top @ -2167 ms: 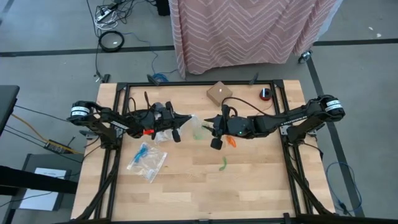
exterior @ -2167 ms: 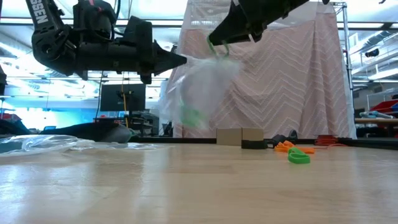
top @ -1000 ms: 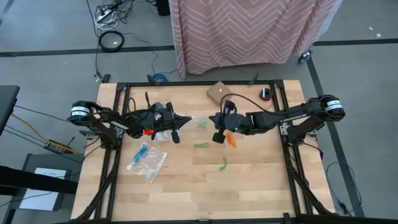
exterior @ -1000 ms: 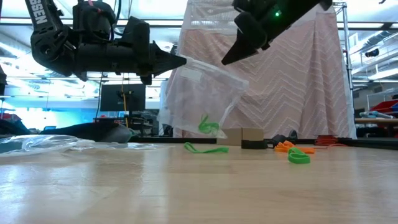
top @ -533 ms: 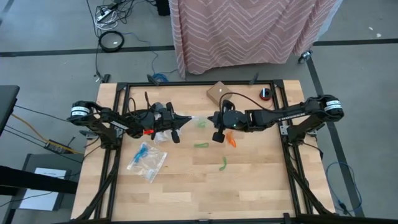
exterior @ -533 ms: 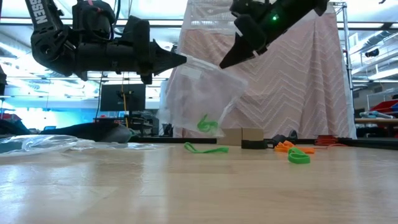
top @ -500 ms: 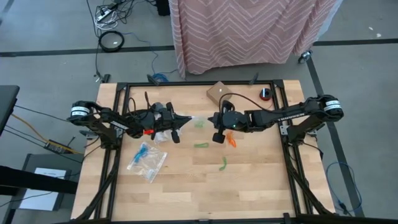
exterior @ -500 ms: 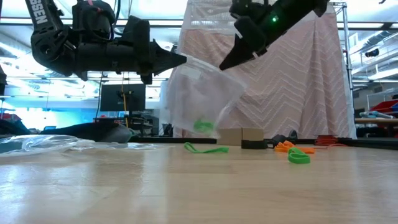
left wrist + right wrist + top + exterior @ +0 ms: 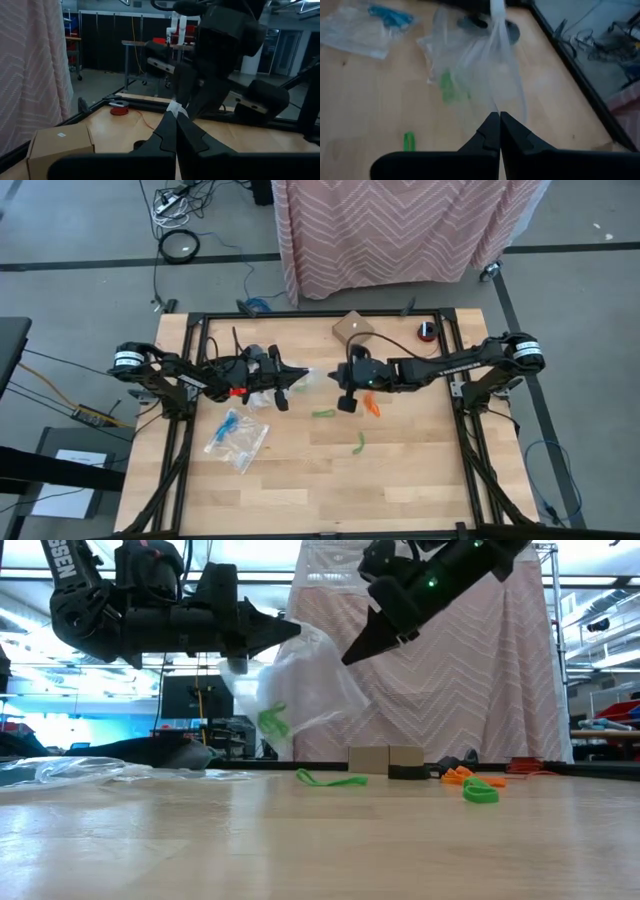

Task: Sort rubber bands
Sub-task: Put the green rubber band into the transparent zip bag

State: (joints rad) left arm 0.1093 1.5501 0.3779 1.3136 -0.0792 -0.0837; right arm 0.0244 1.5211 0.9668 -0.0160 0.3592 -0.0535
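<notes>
A clear zip bag [image 9: 300, 690] hangs in the air between my two grippers, with a green rubber band [image 9: 272, 720] inside it. My left gripper [image 9: 297, 630] is shut on the bag's top. My right gripper [image 9: 345, 660] slants down from the right and is shut at the bag's right edge. On the table lie a green band [image 9: 323, 413] below the bag, a second green band [image 9: 358, 443] nearer the front, and orange bands [image 9: 372, 406] under the right arm. My left gripper pinches the bag's top edge [image 9: 305, 635] between its two shut fingers, coming level from the table's left. The bag hangs below, clear of the table. My right gripper is shut on nothing beside the bag's film [image 9: 496, 107], slanting down from the right. The bag [image 9: 497, 50] hangs loose from the left gripper alone.
A second clear bag [image 9: 237, 435] holding blue bands lies flat at the front left. A cardboard box [image 9: 351, 328] and a small red and black object [image 9: 427, 330] sit at the far edge. Black frame rails run along both table sides.
My right gripper has sunk a little and gone toward the left gripper, and has shut. The bag, spread out to the right before, has bunched up and swung toward the table's left, and the green band inside has gone left with it.
</notes>
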